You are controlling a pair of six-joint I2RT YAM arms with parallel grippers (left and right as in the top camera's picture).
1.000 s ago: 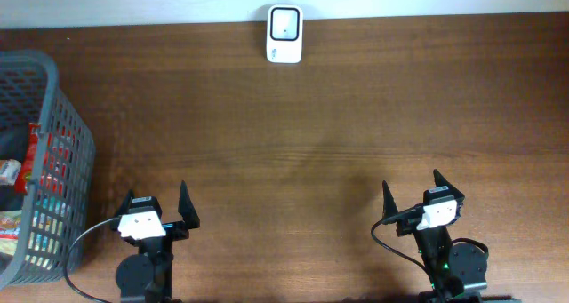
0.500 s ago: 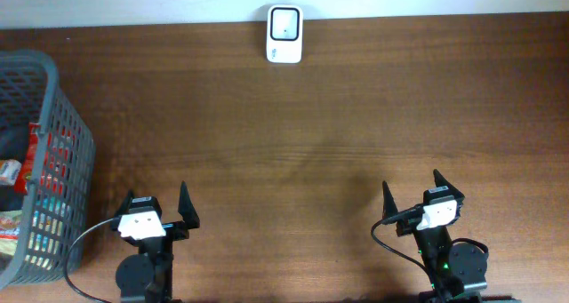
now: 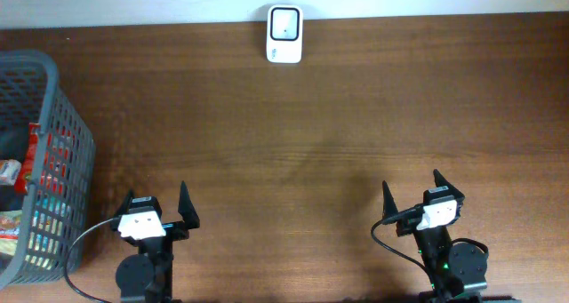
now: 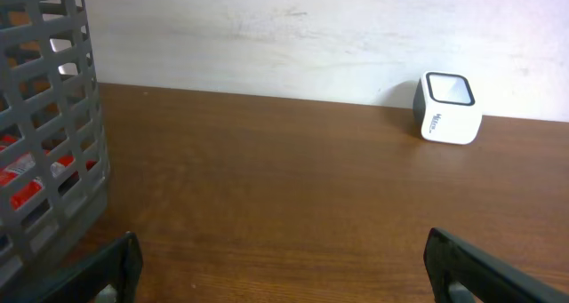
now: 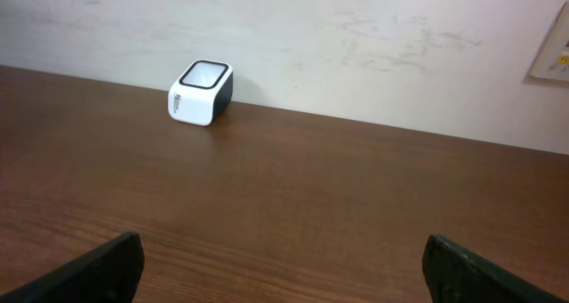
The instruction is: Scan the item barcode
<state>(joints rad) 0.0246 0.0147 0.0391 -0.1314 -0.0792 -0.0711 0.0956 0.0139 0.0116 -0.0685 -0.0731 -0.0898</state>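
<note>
Overhead: nothing picked up yet, the fetch comes first

Left end effector (image 3: 156, 202) and right end effector (image 3: 411, 187) rest at the bottom of the frame, fingers apart and empty. The packets (image 3: 8, 171) lie in the grey basket (image 3: 68, 143) at far left, nearest the left one, which must likely reach in. The scanner (image 3: 284, 22) stands top centre on the counter (image 3: 356, 107)

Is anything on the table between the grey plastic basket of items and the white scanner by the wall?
Nothing visible. The brown wooden table lies bare between the grey plastic basket and the white box-shaped scanner.
</note>
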